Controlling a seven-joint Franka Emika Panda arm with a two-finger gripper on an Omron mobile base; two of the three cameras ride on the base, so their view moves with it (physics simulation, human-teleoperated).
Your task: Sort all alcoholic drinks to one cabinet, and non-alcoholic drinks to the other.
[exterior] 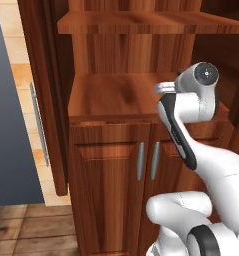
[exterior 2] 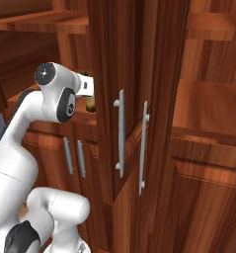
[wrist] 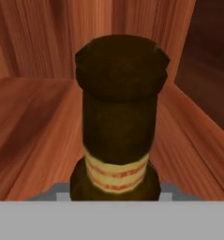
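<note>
Dark amber bottle (wrist: pixel 119 126) sits clenched in the gripper, over the wooden cabinet (exterior: pixel 111 145) shelf (back wall close ahead). Letting go while it hangs above the plank could tip the slim bottle over.

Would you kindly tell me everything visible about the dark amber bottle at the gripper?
The dark amber bottle looks like brown glass, with a thick lip and a cream neck band striped in red. It is seen neck-on in the hand view, over the cabinet shelf. The gripper is shut; its contact with the bottle is hidden.
</note>
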